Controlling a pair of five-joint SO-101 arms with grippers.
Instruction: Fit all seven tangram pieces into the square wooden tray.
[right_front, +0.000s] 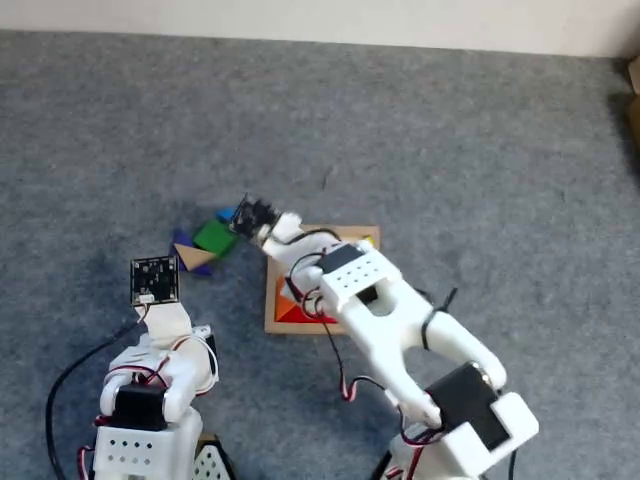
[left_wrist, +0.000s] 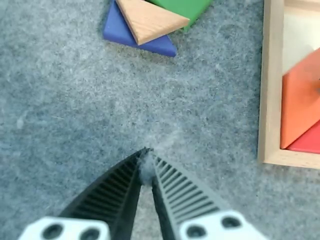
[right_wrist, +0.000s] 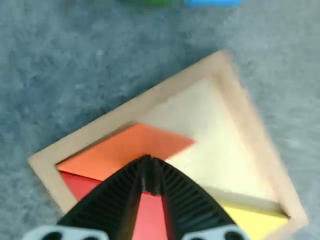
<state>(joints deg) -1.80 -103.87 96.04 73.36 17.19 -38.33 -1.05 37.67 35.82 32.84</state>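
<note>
Grey felt table (right_front: 480, 130) lies under both arms. The white right arm (right_front: 400, 320) stretches from the near right over the square wooden tray (right_front: 271, 300). Its right gripper (right_wrist: 149, 164) is pinched together, empty, above the orange piece (right_wrist: 125, 147) and red piece (right_wrist: 77, 184) in the tray's near-left part; a yellow piece (right_wrist: 250, 220) is also seated. The left gripper (left_wrist: 146, 156), likewise closed on nothing, hovers over felt left of the tray. Left of the tray's far side lie a green piece (left_wrist: 185, 6), a dark blue triangle (left_wrist: 117, 32) with a wood triangle (left_wrist: 150, 20) on it, and a light blue piece (right_front: 226, 214).
</note>
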